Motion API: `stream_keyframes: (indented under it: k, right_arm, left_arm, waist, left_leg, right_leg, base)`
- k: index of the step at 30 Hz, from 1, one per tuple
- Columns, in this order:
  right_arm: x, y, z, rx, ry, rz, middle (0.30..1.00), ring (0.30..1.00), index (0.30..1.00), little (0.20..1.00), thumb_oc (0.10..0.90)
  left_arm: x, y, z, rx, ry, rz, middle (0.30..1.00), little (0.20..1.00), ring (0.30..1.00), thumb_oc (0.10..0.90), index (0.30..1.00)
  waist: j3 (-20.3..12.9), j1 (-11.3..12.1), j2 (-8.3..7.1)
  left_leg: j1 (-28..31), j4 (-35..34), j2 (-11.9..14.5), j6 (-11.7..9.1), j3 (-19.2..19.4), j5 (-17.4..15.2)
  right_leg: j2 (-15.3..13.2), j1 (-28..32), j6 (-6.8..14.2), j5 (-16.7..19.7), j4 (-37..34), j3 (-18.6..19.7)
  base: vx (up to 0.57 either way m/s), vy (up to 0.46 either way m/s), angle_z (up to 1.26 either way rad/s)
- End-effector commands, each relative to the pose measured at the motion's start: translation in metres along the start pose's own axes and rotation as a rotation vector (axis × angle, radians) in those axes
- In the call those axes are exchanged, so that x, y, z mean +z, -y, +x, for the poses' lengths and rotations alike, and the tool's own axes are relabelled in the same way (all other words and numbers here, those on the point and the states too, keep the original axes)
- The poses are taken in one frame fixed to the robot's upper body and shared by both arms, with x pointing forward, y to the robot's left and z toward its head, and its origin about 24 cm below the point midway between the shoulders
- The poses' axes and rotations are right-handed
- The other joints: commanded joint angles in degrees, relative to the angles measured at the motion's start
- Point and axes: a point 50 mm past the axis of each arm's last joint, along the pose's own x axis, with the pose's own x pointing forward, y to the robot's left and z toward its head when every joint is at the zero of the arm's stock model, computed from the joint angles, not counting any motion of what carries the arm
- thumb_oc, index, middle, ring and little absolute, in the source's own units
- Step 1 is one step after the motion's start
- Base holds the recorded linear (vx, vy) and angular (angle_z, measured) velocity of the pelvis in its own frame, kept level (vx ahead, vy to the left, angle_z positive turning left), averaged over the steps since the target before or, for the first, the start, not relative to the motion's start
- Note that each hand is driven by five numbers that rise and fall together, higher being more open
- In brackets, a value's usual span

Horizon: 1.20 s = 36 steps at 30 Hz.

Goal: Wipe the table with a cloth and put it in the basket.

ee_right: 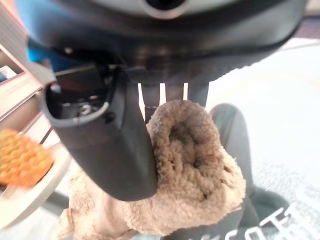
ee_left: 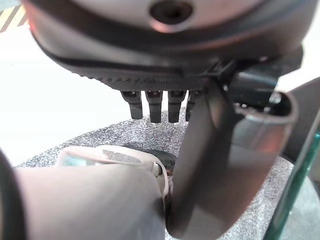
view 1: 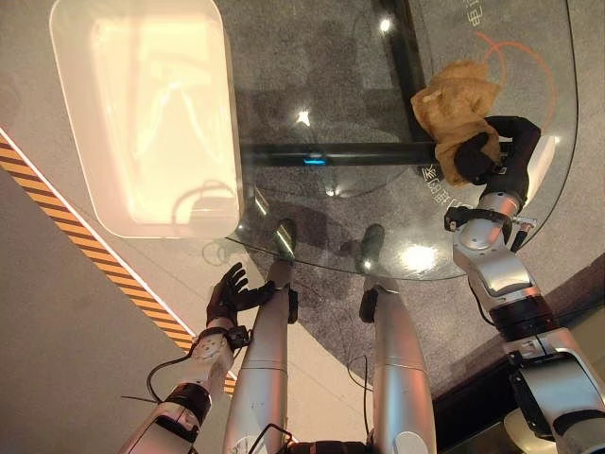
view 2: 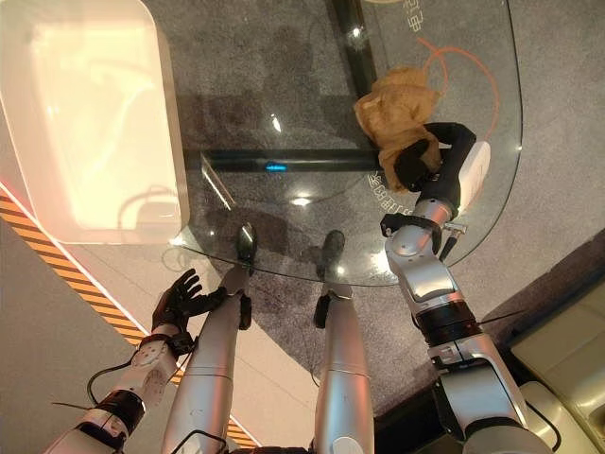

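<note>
Glass is what I'm working over: a round-edged clear bench (view 1: 397, 236) with a dark crossbar beneath it and grey speckled floor showing through. At about ten o'clock in the head view sits a large pale, rounded-rectangular basket (view 1: 142, 113), its near end overlapping the bench edge.

My right hand (view 1: 487, 151) is out at roughly two o'clock, fingers and thumb curled into a tan fleecy cloth (view 1: 458, 99). The right wrist view confirms the grasp: cloth bunched between thumb and fingers, the rest trailing onto the glass. So the cloth is on the bench top, clenched in my right hand, well apart from the basket.

My left hand (view 1: 227, 295) hangs below the bench edge at about seven o'clock, fingers spread and relaxed, holding nothing.

I judge I'm in the wiping step, with most of the glass toward nine o'clock not yet reached from where the cloth lies. Next I'd want to drag the cloth across toward the basket side, keeping pressure flat so it doesn't bunch further, then lift it clear of the rim and release over the basket. The long cross-body reach is the awkward part.
</note>
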Motion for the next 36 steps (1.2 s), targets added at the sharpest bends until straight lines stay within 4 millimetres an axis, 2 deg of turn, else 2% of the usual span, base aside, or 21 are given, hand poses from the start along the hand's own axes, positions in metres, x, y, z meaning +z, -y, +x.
stream_keyframes:
  k: [1, 2, 6, 10, 13, 14, 19, 20, 21, 22, 24, 28, 36]
  right_arm:
    - [0.013, 0.063, 0.019, -0.333, 0.121, 0.099, 0.3, 0.3, 0.3, 0.2, 0.1]
    - [0.018, 0.064, 0.021, -0.343, 0.133, 0.123, 0.3, 0.3, 0.3, 0.2, 0.1]
    - [0.027, 0.058, 0.016, -0.298, 0.17, 0.219, 0.3, 0.3, 0.3, 0.2, 0.1]
    - [0.039, 0.042, 0.009, -0.186, 0.203, 0.248, 0.3, 0.3, 0.3, 0.2, 0.1]
    - [0.044, 0.024, -0.001, -0.059, 0.222, 0.241, 0.3, 0.3, 0.3, 0.2, 0.1]
    - [0.052, 0.02, -0.002, -0.021, 0.251, 0.247, 0.3, 0.3, 0.3, 0.2, 0.1]
    - [0.07, -0.01, -0.025, 0.263, 0.37, 0.174, 0.3, 0.3, 0.3, 0.2, 0.1]
    - [0.069, -0.016, -0.028, 0.316, 0.374, 0.153, 0.3, 0.3, 0.3, 0.2, 0.1]
    - [0.062, -0.019, -0.031, 0.352, 0.355, 0.134, 0.3, 0.3, 0.3, 0.2, 0.1]
    - [0.059, -0.025, -0.036, 0.405, 0.349, 0.12, 0.3, 0.3, 0.3, 0.2, 0.1]
    - [0.057, -0.03, -0.041, 0.457, 0.342, 0.112, 0.3, 0.3, 0.3, 0.2, 0.1]
    - [0.045, -0.049, -0.061, 0.669, 0.311, 0.063, 0.3, 0.3, 0.3, 0.2, 0.1]
    - [0.026, -0.073, -0.094, 0.961, 0.257, -0.023, 0.3, 0.3, 0.3, 0.2, 0.1]
  left_arm:
    - [-0.076, -0.003, -0.043, 0.042, -0.226, -0.053, 0.9, 0.9, 0.9, 0.8, 0.9]
    - [-0.07, -0.001, -0.039, 0.037, -0.207, -0.057, 0.9, 0.9, 0.9, 0.8, 0.9]
    - [-0.069, 0.005, -0.038, 0.027, -0.207, -0.058, 0.9, 0.9, 0.9, 0.8, 0.9]
    - [-0.069, 0.008, -0.038, 0.024, -0.209, -0.06, 0.9, 0.9, 0.9, 0.8, 0.9]
    - [-0.075, 0.009, -0.041, 0.029, -0.225, -0.062, 0.9, 0.9, 0.9, 0.8, 0.9]
    - [-0.069, 0.011, -0.037, 0.025, -0.207, -0.066, 0.9, 0.9, 0.9, 0.8, 0.9]
    - [-0.068, 0.011, -0.037, 0.028, -0.199, -0.068, 0.9, 0.9, 0.9, 0.8, 0.9]
    - [-0.067, 0.01, -0.036, 0.027, -0.197, -0.065, 0.9, 0.9, 0.9, 0.8, 0.9]
    - [-0.073, 0.008, -0.041, 0.032, -0.216, -0.06, 0.9, 0.9, 0.9, 0.8, 0.9]
    - [-0.074, 0.008, -0.041, 0.031, -0.217, -0.053, 0.9, 0.9, 0.9, 0.8, 0.9]
    - [-0.073, 0.006, -0.041, 0.03, -0.215, -0.052, 0.9, 0.9, 0.9, 0.8, 0.9]
    - [-0.072, 0.005, -0.041, 0.015, -0.208, -0.047, 0.9, 0.9, 0.9, 0.8, 0.9]
    - [-0.067, 0.004, -0.038, 0.0, -0.196, -0.032, 0.9, 0.9, 0.9, 0.8, 0.9]
  waist:
    - [-1.2, 0.4, 3.75]
    - [-1.2, 0.2, 3.66]
    - [-1.2, 0.2, 3.89]
    - [-1.2, 0.4, 3.96]
    - [-1.2, 0.7, 4.08]
    - [-1.2, 0.5, 3.96]
    - [-1.2, 0.8, 3.93]
    - [-1.2, 0.9, 4.0]
    - [-1.2, 1.1, 4.12]
    - [-1.2, 1.3, 4.13]
    - [-1.2, 1.4, 4.12]
    - [-1.2, 1.6, 4.08]
    - [-1.2, 2.1, 4.14]
  left_leg:
    - [2.7, 0.8, 0.7, 2.3, 4.5, -3.9]
    - [0.8, 0.4, 0.6, 2.6, 4.9, -2.1]
    - [0.9, 0.2, 0.5, 2.5, 5.1, -2.0]
    - [1.1, -0.1, 0.4, 2.5, 5.1, -1.8]
    - [3.0, 0.1, 0.4, 2.2, 4.9, -3.4]
    - [1.3, -0.5, 0.3, 2.5, 5.3, -1.5]
    - [1.6, -1.0, 0.3, 2.4, 5.7, -1.1]
    - [1.4, -0.9, 0.3, 2.4, 5.7, -1.0]
    - [3.3, -0.4, 0.4, 2.1, 5.3, -2.9]
    - [3.4, -0.2, 0.4, 2.1, 5.2, -3.0]
    - [3.4, -0.2, 0.4, 2.1, 5.2, -3.0]
    - [2.8, 0.0, 0.3, 2.1, 5.3, -2.7]
    - [2.5, -0.1, 0.3, 2.0, 5.2, -2.3]
  right_leg:
    - [3.8, 0.3, -0.1, 5.1, -2.6, 1.7]
    - [3.6, -1.3, -0.5, 6.8, -3.3, 1.4]
    - [3.4, -1.2, -0.5, 6.9, -3.5, 1.5]
    - [3.4, -1.0, -0.6, 6.9, -3.7, 1.4]
    - [3.7, 0.7, -0.3, 5.1, -3.1, 1.6]
    - [3.5, -0.9, -0.8, 6.7, -3.8, 1.3]
    - [3.5, -0.7, -1.0, 6.4, -3.8, 1.0]
    - [3.4, -0.8, -1.0, 6.3, -3.7, 1.0]
    - [3.6, 0.9, -0.6, 4.6, -3.0, 1.2]
    - [3.5, 1.1, -0.6, 4.5, -2.9, 1.1]
    - [3.5, 1.0, -0.5, 4.5, -2.8, 1.1]
    - [3.3, 0.6, -0.5, 4.6, -2.6, 0.6]
    - [3.0, 0.2, -0.5, 4.7, -2.4, 0.1]
  base:
    - [-0.01, 0.007, -0.04]
    - [-0.01, 0.009, -0.05]
    - [-0.02, 0.005, -0.03]
    - [0.0, 0.0, 0.0]
    - [0.03, 0.017, 0.0]
    - [-0.07, 0.015, 0.0]
    - [-0.01, 0.004, 0.0]
    - [0.05, 0.012, 0.0]
    - [0.06, -0.001, 0.02]
    - [0.06, -0.004, 0.02]
    - [0.0, 0.0, 0.0]
    - [0.0, 0.0, 0.0]
    - [0.0, 0.0, 0.0]
